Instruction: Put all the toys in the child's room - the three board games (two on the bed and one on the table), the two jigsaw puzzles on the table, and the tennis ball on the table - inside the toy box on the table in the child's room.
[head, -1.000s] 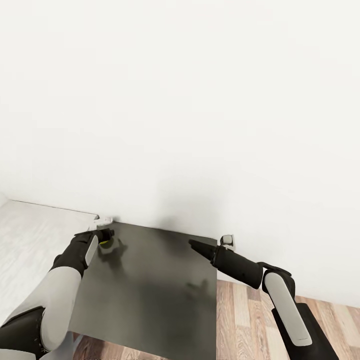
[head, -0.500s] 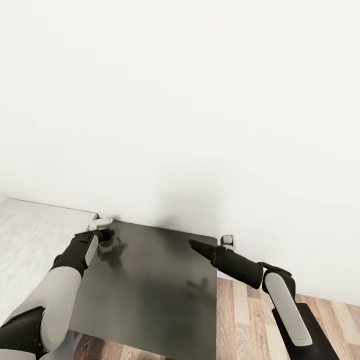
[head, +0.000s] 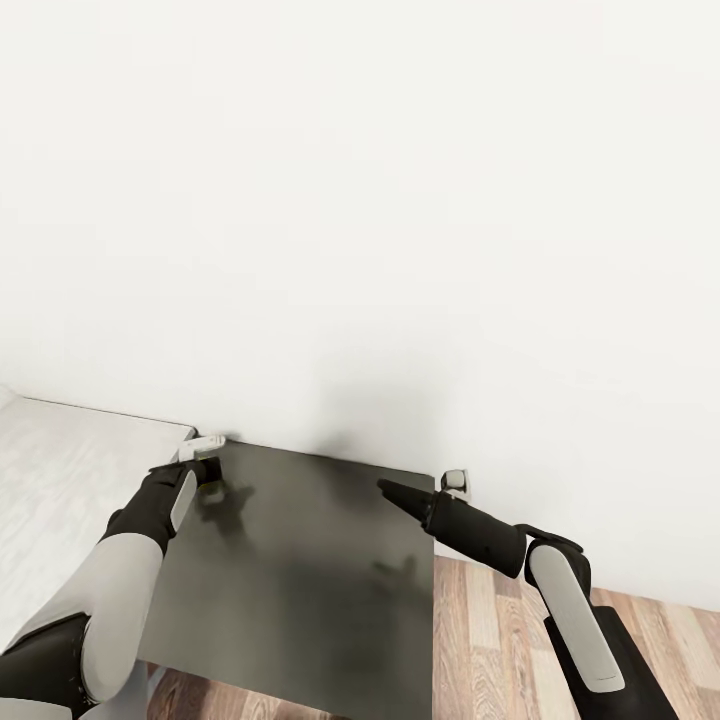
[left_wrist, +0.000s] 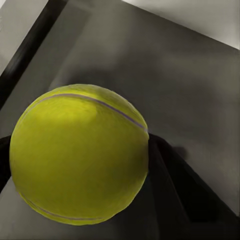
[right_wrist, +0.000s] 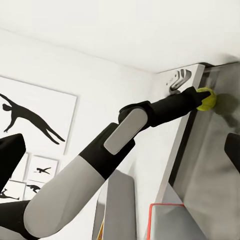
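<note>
The yellow-green tennis ball (left_wrist: 80, 155) sits between the dark fingers (left_wrist: 172, 180) of my left gripper (head: 208, 474), which is shut on it. The gripper holds the ball just above the far left corner of a dark grey flat surface (head: 310, 560). From the right wrist view the tennis ball (right_wrist: 206, 98) shows at the end of my left arm (right_wrist: 120, 140). My right gripper (head: 386, 488) hovers over the far right part of the same surface, open with nothing between its fingers.
A white wall (head: 380, 220) stands right behind the dark surface. A pale grey surface (head: 60, 470) adjoins it on the left, and wood-plank floor (head: 490, 640) lies to the right. Black silhouette pictures (right_wrist: 30, 120) hang on a wall. A red-edged grey object (right_wrist: 165, 220) shows low in the right wrist view.
The left gripper has turned slightly with the ball, so less of the ball shows in the head view. The right arm has not moved.
</note>
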